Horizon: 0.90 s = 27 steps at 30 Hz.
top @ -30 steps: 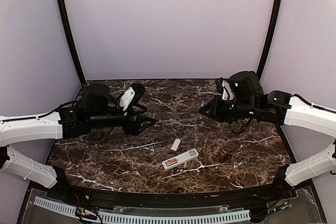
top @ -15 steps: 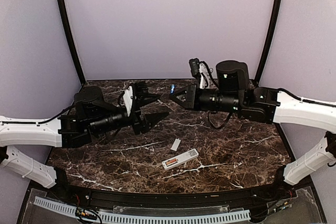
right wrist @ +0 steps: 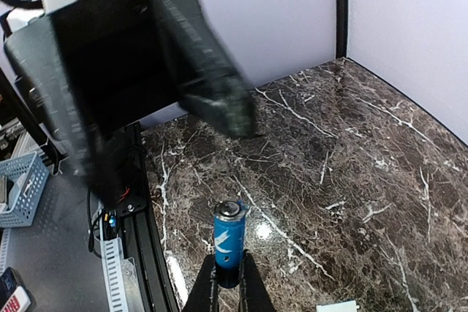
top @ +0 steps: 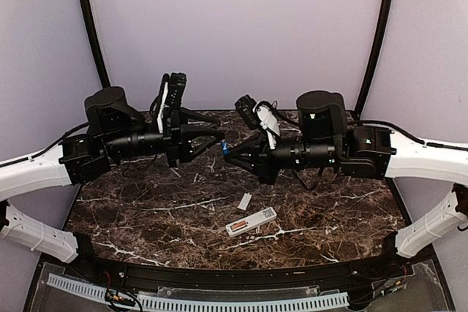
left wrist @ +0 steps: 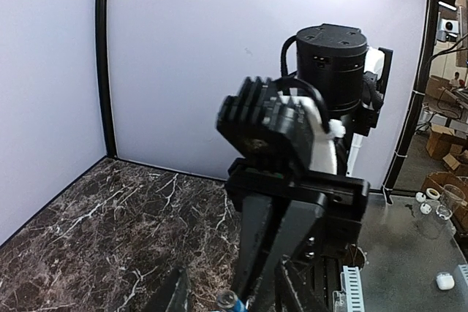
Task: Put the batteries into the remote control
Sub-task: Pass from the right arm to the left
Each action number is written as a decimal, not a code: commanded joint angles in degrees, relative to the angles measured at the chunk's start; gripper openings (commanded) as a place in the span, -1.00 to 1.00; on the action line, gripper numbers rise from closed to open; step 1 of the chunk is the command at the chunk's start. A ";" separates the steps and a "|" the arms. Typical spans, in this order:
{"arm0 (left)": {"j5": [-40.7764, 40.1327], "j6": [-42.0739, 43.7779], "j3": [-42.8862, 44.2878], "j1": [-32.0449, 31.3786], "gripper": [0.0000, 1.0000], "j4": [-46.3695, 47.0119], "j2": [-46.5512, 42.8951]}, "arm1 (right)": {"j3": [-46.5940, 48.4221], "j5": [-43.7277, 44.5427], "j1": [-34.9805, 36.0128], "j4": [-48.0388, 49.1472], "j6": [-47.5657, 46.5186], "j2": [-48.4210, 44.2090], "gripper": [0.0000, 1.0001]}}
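Observation:
The white remote control (top: 251,221) lies on the marble table near the front, with the orange battery (top: 238,225) in its open compartment. My right gripper (top: 228,154) is shut on the blue battery (top: 224,150) and holds it in the air above the table's middle. In the right wrist view the battery (right wrist: 229,242) sticks out from my fingertips (right wrist: 213,291). My left gripper (top: 217,133) is open and faces the right one. In the left wrist view the battery's end (left wrist: 228,299) shows between my open fingers (left wrist: 174,296).
The small flat white cover piece (top: 244,201) lies just behind the remote. The dark marble table (top: 146,217) has purple walls at the back and sides. A perforated white strip (top: 197,302) runs along the front edge.
Both arms have risen and swung inward to meet over the table's middle. The right gripper carried the blue battery left, up to the left gripper's open jaws.

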 commanded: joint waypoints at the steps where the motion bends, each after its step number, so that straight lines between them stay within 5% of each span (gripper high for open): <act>1: 0.98 -0.63 2.98 0.21 -0.32 -8.17 1.59 | 1.59 0.82 1.56 0.43 -7.28 -0.32 -1.00; 11: 1.87 -0.36 2.78 0.23 -0.45 -9.25 2.86 | 1.10 1.69 1.98 1.90 -7.58 -0.29 -1.00; 18: 3.08 -0.33 2.15 0.19 -0.99 -7.35 2.72 | 1.03 1.27 1.98 2.14 -7.93 0.22 -1.00; 22: 3.61 -0.65 0.42 0.25 -1.00 -4.64 1.67 | 0.51 1.84 2.06 2.85 -7.72 -0.17 -1.00; 24: 2.81 -1.16 -0.37 0.19 -1.00 -2.94 0.83 | -0.61 2.69 2.03 4.41 -6.98 -1.15 -0.82; 27: 0.38 -0.68 -0.25 0.22 -1.00 -2.21 -0.16 | -4.16 3.12 2.03 9.95 -7.06 -3.61 -0.19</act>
